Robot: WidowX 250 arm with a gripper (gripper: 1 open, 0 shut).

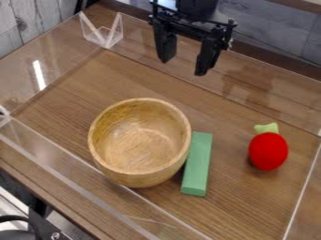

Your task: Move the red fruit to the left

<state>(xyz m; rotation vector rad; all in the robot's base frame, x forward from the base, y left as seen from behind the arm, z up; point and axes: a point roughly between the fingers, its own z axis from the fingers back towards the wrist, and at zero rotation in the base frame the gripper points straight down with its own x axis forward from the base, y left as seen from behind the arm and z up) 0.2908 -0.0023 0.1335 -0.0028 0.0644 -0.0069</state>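
The red fruit (267,150) is a small bright red strawberry-like toy with a green leafy top, lying on the wooden table at the right. My gripper (185,54) hangs at the top centre of the view, pointing down, well behind and left of the fruit. Its two dark fingers (164,45) stand apart with nothing between them, so it is open.
A round wooden bowl (139,141) sits left of centre. A green rectangular block (198,163) lies right beside the bowl, between it and the fruit. Low clear plastic walls (100,30) ring the table.
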